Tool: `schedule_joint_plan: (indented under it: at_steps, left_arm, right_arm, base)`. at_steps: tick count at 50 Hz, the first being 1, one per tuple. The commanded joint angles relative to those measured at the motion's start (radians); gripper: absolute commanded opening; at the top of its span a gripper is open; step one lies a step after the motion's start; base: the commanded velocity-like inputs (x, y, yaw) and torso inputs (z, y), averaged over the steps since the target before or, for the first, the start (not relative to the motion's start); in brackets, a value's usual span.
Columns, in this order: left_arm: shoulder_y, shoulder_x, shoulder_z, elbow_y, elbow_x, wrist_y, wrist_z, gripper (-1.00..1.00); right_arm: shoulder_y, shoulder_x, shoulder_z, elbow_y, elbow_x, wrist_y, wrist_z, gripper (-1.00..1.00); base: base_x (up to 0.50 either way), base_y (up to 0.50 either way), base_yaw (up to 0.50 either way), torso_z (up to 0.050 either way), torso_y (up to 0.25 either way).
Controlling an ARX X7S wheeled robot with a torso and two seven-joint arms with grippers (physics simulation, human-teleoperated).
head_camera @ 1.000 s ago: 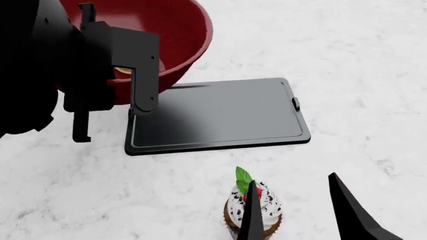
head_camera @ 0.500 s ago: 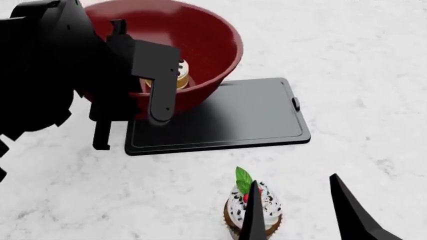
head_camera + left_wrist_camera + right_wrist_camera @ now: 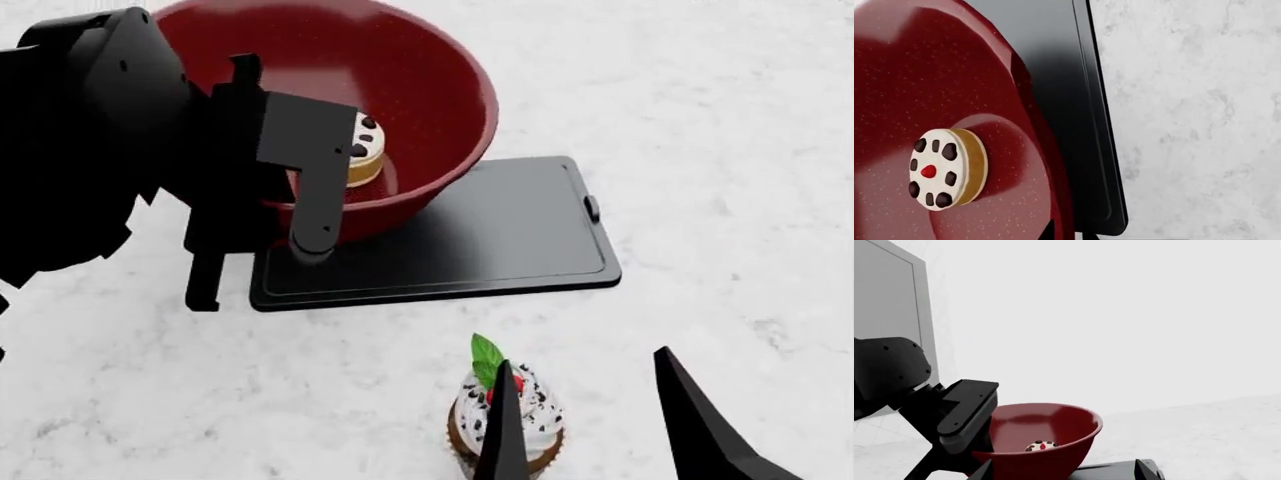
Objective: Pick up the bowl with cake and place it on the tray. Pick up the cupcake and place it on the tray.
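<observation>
Here left gripper (image 3: 287,215) clamps bowl (image 3: 427,90) rim; right gripper (image 3: 594,420) open beside cupcake (image 3: 527,415).

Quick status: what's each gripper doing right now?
Left gripper: closed on the bowl rim, holding it over the tray.
Right gripper: open, empty, beside the cupcake.

Deep glossy dark-red bowl (image 3: 400,90) tipped slightly, raised over the left end of the tray (image 3: 521,235), with small round yellow cake (image 3: 358,150), white-iced, chocolate-dotted, red-centred, resting on its inner floor. Flat dark rectangular tray with raised rim and small side handle, lying on the white surface. Chocolate cupcake (image 3: 507,425) in tan pleated wrapper, white sprinkled frosting, red berries and green leaf, upright nearer the robot, apart from the tray.
</observation>
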Motion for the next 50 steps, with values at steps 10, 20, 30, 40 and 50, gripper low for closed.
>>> schedule_joint_plan:
  at_steps: [10, 20, 30, 40, 50]
  left_arm:
    - [0.018, -0.023, -0.006, 0.089, -0.019, -0.043, -0.004, -1.00]
    - [0.008, -0.036, 0.000, 0.148, -0.014, -0.089, 0.004, -1.00]
    - [0.003, -0.051, 0.010, 0.212, -0.008, -0.133, 0.014, -1.00]
    - [-0.001, -0.048, 0.016, 0.207, -0.011, -0.135, 0.013, 1.00]
    - [-0.006, -0.055, 0.019, 0.230, -0.014, -0.152, 0.016, 1.00]
  right_arm:
    - [0.011, 0.001, -0.013, 0.015, 0.000, -0.004, 0.002, 1.00]
    - [0.012, 0.006, -0.016, 0.014, 0.003, -0.005, 0.004, 1.00]
    - [0.008, 0.007, -0.018, 0.015, 0.006, -0.012, 0.004, 1.00]
    - [0.009, 0.008, -0.020, 0.020, 0.008, -0.018, 0.004, 1.00]
    - [0.008, 0.011, -0.024, 0.021, 0.011, -0.021, 0.005, 1.00]
  base:
    - [0.00, 0.00, 0.00, 0.000, 0.000]
    - [0.00, 0.00, 0.00, 0.000, 0.000]
    - [0.00, 0.00, 0.00, 0.000, 0.000]
    - [0.00, 0.00, 0.00, 0.000, 0.000]
    - [0.00, 0.00, 0.00, 0.000, 0.000]
